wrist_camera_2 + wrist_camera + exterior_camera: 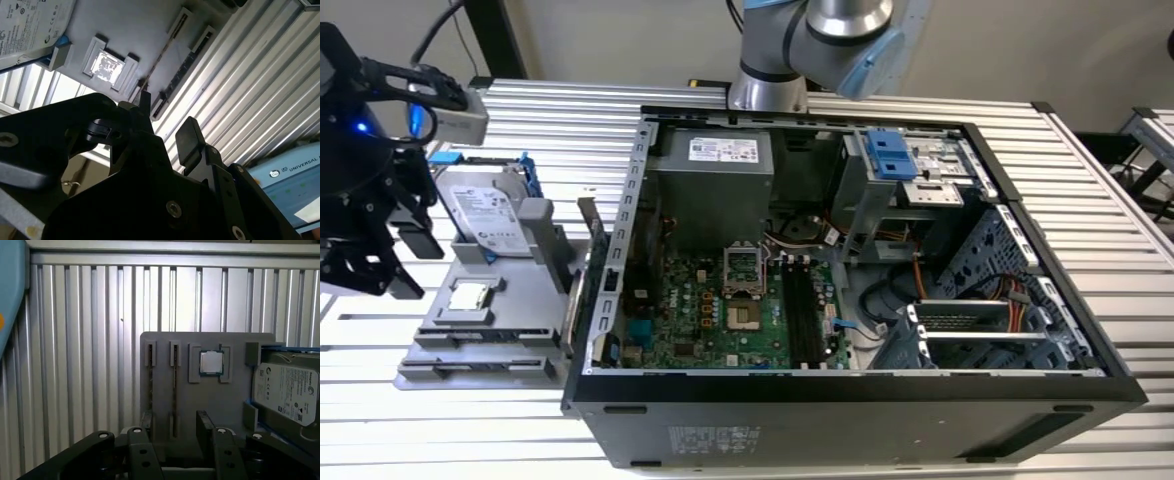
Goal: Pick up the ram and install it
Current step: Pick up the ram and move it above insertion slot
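One black pincer [176,424] hangs with its jaws parted and nothing between them, poised above a grey holder [227,400] on a ribbed metal table [75,365]. The ram [174,390] stands on edge in a narrow slot of that holder. In the first wrist view its thin greenish-brown strip runs along the line of the gap between the two fingers [205,427], which are clear of it.

In the exterior view the pincer sits at about nine o'clock from the open computer case [854,400], and the holder lies at about eight o'clock from it, just beside its wall. A square silver processor [212,362] rests in its own pocket near the ram. A hard drive [286,390] occupies the holder's far end.

The stick is probably light and stiff but thin and easily damaged. It looks best taken by its two flat faces near the middle of the exposed long edge, so that it lifts level out of the slot. A hold near one end would likely tilt it and make it bind. A hard squeeze across the chips could do harm.
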Robot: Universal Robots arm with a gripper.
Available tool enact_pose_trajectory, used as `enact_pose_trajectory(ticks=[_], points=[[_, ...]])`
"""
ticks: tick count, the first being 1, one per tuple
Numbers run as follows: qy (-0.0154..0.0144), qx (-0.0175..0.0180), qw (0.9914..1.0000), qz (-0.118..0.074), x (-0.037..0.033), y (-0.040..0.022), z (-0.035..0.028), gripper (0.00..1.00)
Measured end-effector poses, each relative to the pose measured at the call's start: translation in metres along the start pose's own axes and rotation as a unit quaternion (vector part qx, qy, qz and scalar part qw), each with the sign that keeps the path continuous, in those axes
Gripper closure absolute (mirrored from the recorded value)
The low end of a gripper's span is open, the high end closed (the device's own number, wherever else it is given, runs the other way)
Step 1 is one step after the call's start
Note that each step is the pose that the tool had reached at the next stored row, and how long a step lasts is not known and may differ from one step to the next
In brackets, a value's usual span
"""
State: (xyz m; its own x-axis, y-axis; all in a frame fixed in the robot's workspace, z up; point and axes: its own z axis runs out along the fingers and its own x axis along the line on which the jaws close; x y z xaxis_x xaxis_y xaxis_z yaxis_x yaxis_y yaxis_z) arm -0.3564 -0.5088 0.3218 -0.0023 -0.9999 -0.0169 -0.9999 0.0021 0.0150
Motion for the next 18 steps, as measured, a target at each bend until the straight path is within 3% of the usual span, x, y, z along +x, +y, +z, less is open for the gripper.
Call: enact_pose_trajectory(ticks=[7, 18], points=[[0.0, -0.0001, 1.0, 0.0, 0.0018, 0.0, 0.0062, 0.0], [0.0, 0.0, 1.0, 0.0, 0.0025, 0.0016, 0.0237, 0.0]])
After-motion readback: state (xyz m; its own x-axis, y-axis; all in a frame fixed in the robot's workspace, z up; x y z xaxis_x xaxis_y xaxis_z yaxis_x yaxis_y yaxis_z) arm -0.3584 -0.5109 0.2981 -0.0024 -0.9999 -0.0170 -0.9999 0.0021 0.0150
